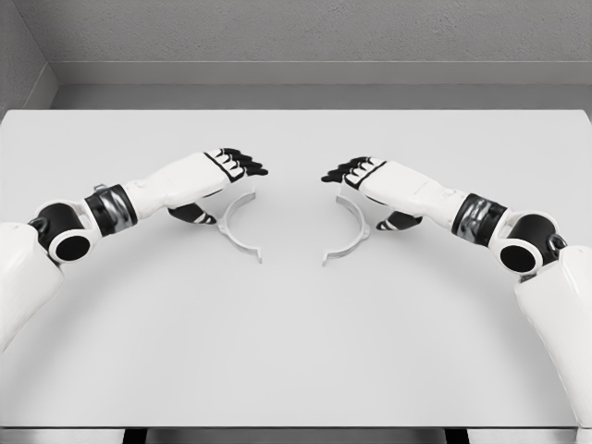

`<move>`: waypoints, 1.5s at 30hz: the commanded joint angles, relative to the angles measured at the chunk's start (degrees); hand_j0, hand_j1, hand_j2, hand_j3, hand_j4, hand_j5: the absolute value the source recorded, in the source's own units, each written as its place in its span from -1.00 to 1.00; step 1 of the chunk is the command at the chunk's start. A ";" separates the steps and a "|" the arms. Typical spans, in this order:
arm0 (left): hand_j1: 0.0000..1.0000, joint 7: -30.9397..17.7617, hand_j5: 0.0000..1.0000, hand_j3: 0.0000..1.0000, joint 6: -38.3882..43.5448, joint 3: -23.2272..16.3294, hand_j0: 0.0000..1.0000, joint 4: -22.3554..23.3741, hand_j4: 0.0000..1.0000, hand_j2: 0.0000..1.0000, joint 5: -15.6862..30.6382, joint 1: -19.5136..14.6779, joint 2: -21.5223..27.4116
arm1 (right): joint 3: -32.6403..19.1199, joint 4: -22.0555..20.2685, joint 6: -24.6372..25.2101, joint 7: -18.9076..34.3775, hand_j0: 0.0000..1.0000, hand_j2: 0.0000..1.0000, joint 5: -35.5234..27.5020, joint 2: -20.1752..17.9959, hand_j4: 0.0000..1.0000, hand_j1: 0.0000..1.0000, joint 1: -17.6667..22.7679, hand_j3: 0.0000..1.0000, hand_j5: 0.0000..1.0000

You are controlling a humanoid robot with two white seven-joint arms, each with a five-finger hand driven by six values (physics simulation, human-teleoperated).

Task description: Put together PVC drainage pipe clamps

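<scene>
Head view, white table (296, 351) against a grey wall (305, 28). Both arms reach in from the sides and meet near the table's middle, mirrored.

Left hand (217, 180): palm down, black-tipped fingers (245, 166) stretched out flat toward the right, thumb tucked underneath. It sits right over the far end of the left clamp half (238, 231), a thin white semicircular PVC piece lying flat on the table, open side facing right, its near flanged end sticking out toward the centre. Fingers look extended, not curled round the piece; whether the thumb pinches the clamp's far end is probably hidden by the palm, can't tell for sure.

Right hand (370, 183): same pose flipped, fingers (340, 172) pointing left, thumb below. Right clamp half (350, 237) lies under and just near of it, open side facing left, near flange toward centre.

The two clamp halves face each other, apart, gap between their near ends. Fingertips of the two hands are also apart, not touching.
</scene>
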 commanded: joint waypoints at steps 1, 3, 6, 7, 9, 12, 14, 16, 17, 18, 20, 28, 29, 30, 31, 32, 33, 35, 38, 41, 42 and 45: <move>1.00 0.03 1.00 1.00 0.06 -0.04 1.00 0.19 1.00 1.00 0.27 0.00 -0.08 | 0.12 0.67 0.14 -0.06 1.00 1.00 -0.38 -0.04 1.00 1.00 0.00 1.00 1.00; 1.00 0.03 1.00 1.00 0.06 -0.13 1.00 0.19 1.00 1.00 0.01 0.09 -0.43 | 0.21 0.85 0.14 -0.06 1.00 1.00 -0.38 -0.04 1.00 1.00 0.00 1.00 1.00; 1.00 0.03 1.00 1.00 0.06 -0.22 1.00 0.36 1.00 1.00 -0.08 0.09 -0.52 | 0.38 1.03 0.14 -0.06 1.00 1.00 -0.38 0.05 1.00 1.00 0.00 1.00 1.00; 1.00 -0.06 1.00 1.00 0.06 -0.31 1.00 0.54 1.00 1.00 -0.08 0.09 -0.61 | 0.47 0.94 0.14 -0.06 1.00 1.00 -0.38 0.14 1.00 1.00 0.00 1.00 1.00; 1.00 -0.41 1.00 1.00 0.06 -0.31 1.00 0.54 1.00 1.00 -0.08 0.00 -0.70 | 0.56 0.94 0.14 -0.06 1.00 1.00 -0.38 0.23 1.00 1.00 0.00 1.00 1.00; 1.00 -0.50 1.00 1.00 0.06 -0.39 1.00 0.54 1.00 1.00 -0.08 0.09 -1.23 | 0.73 0.94 0.14 -0.06 1.00 1.00 -0.38 0.49 1.00 1.00 -0.09 1.00 1.00; 1.00 -1.20 1.00 1.00 0.06 -0.39 1.00 0.54 1.00 1.00 -0.08 0.09 -2.10 | 1.52 1.29 0.14 0.03 1.00 1.00 -0.38 0.58 1.00 1.00 -0.18 1.00 1.00; 1.00 -1.38 1.00 1.00 0.06 -0.31 1.00 0.54 1.00 1.00 -0.08 0.09 -2.98 | 1.79 1.38 0.14 0.03 1.00 1.00 -0.38 0.76 1.00 1.00 -0.18 1.00 1.00; 1.00 -1.55 1.00 1.00 0.06 -0.39 1.00 0.54 1.00 1.00 -0.08 0.09 -3.07 | 1.79 1.38 0.14 0.03 1.00 1.00 -0.38 0.84 1.00 1.00 -0.18 1.00 1.00; 1.00 -1.64 1.00 1.00 0.06 -0.31 1.00 0.54 1.00 1.00 -0.08 0.00 -3.69 | 1.88 1.38 0.14 0.03 1.00 1.00 -0.38 0.93 1.00 1.00 -0.18 1.00 1.00; 1.00 -1.64 1.00 1.00 0.06 -0.31 1.00 0.45 1.00 1.00 -0.08 0.00 -4.04 | 2.14 1.38 0.14 0.03 1.00 1.00 -0.29 1.63 1.00 1.00 -0.26 1.00 1.00; 1.00 -1.64 1.00 1.00 0.06 -0.31 1.00 0.54 1.00 1.00 -0.08 0.00 -4.74 | 1.96 2.26 0.14 -0.06 1.00 1.00 -0.38 1.72 1.00 1.00 -0.79 1.00 1.00; 1.00 -1.64 1.00 1.00 0.06 -0.13 1.00 0.54 1.00 1.00 -0.08 -0.09 -4.65 | 1.79 2.34 0.14 -0.06 1.00 1.00 -0.38 1.20 1.00 1.00 -0.79 1.00 1.00; 1.00 -1.64 1.00 1.00 0.06 -0.04 1.00 0.63 1.00 1.00 0.01 -0.09 -4.39 | 1.79 2.34 0.14 -0.06 1.00 1.00 -0.38 0.49 1.00 1.00 -0.79 1.00 1.00; 1.00 -1.64 1.00 1.00 0.06 0.13 1.00 0.72 1.00 1.00 0.01 0.00 -4.21 | 1.70 2.34 0.14 -0.06 1.00 1.00 -0.46 0.05 1.00 1.00 -0.79 1.00 1.00; 1.00 -1.64 1.00 1.00 0.06 0.31 1.00 0.98 1.00 1.00 0.01 -0.09 -4.04 | 0.30 2.34 0.14 -0.06 1.00 1.00 -0.46 -0.39 1.00 1.00 -0.62 1.00 1.00; 1.00 -1.64 1.00 1.00 0.06 0.31 1.00 1.07 1.00 1.00 0.10 -0.09 -3.95 | -0.23 2.34 0.14 -0.15 1.00 1.00 -0.46 -0.91 1.00 1.00 -0.53 1.00 1.00; 1.00 -1.64 1.00 1.00 0.06 0.48 1.00 1.51 1.00 1.00 0.36 -0.18 -2.90 | -0.23 2.34 0.14 -0.15 1.00 1.00 -0.46 -1.35 1.00 1.00 -0.35 1.00 1.00; 1.00 -1.55 1.00 1.00 0.06 1.71 1.00 1.51 1.00 1.00 0.62 -0.18 -1.32 | -0.23 2.26 0.14 -0.15 1.00 1.00 -0.46 -1.35 1.00 1.00 -0.35 1.00 1.00; 1.00 -1.38 1.00 1.00 0.06 2.24 1.00 1.60 1.00 1.00 1.94 -0.35 2.02 | -0.06 1.99 0.14 -0.06 1.00 1.00 -0.46 -1.09 1.00 1.00 -0.26 1.00 1.00; 1.00 -1.38 1.00 1.00 0.06 3.03 1.00 2.38 1.00 1.00 1.94 -0.35 2.29 | 0.03 1.99 0.14 -0.06 1.00 1.00 -0.46 -1.00 1.00 1.00 -0.26 1.00 1.00; 1.00 -1.38 1.00 1.00 0.06 3.21 1.00 3.44 1.00 1.00 2.56 -1.05 3.08 | 0.47 1.90 0.14 -0.06 1.00 1.00 -0.46 -0.74 1.00 1.00 -0.35 1.00 1.00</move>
